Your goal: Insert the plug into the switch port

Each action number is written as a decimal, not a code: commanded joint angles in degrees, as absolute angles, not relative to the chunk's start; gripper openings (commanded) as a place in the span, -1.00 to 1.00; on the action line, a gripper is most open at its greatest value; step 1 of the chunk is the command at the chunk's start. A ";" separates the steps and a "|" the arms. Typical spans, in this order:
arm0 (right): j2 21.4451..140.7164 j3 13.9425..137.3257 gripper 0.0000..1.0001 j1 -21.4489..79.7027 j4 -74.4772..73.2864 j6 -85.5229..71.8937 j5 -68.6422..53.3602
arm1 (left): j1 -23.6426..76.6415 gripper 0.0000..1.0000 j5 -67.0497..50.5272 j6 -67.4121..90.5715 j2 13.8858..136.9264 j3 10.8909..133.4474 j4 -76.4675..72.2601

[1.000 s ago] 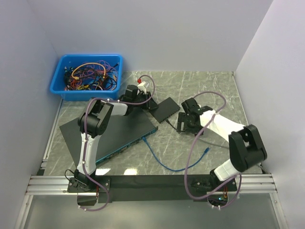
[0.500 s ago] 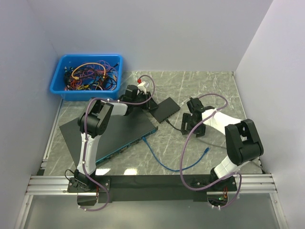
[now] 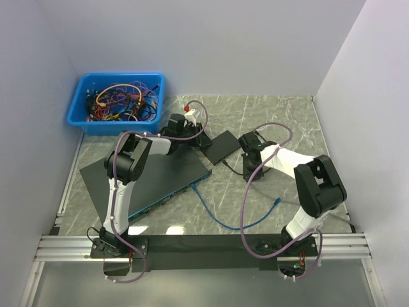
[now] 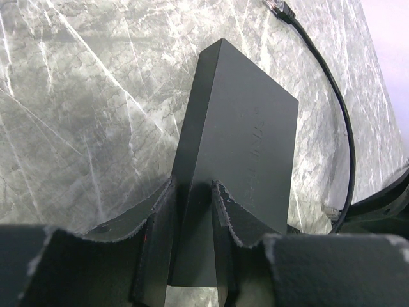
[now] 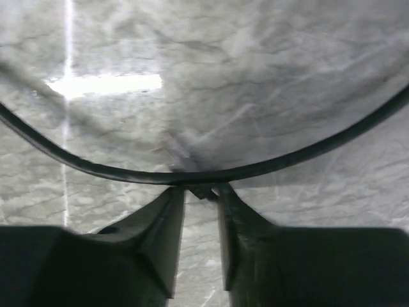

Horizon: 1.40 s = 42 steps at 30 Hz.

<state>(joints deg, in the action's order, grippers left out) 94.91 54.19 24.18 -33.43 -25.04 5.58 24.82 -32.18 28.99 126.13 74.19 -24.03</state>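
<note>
The right gripper's jaws, wide a moment ago, are now closing on the thin black cable ready for plugging, while the left gripper clamps the flat black switch box.

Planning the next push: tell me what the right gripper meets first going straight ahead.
The right gripper meets the black cable first; it crosses right ahead, maybe already touching. Beyond lies the table.

Top looks down — low, close wrist views share the black cable.
</note>
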 commanded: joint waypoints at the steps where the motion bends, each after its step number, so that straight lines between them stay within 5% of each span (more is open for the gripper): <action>1: 98.61 54.66 -0.46 26.19 -33.22 -25.75 6.06 | 23.56 -0.35 -31.82 26.89 127.00 72.42 -12.04; 5: 100.72 56.69 -1.00 28.21 -34.19 -24.70 6.68 | 23.55 -0.35 -31.91 26.98 127.26 72.60 -12.04; 26: 87.21 54.50 -1.00 37.62 -26.55 -20.30 -3.25 | 25.31 -0.42 -29.36 37.26 112.61 64.25 -20.83; 36: 74.98 49.49 -1.00 37.71 -18.64 -21.71 -5.36 | 28.65 -0.07 -25.31 39.28 102.57 60.03 -22.41; 42: 66.72 43.17 -1.00 37.88 -12.14 -21.71 -8.00 | 29.79 -0.19 -26.72 43.24 95.28 54.41 -28.03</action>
<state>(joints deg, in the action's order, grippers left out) 70.91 45.04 37.39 -19.16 -21.19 -5.98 28.97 -26.52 40.36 100.14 56.66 -23.38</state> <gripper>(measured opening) 0.038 0.423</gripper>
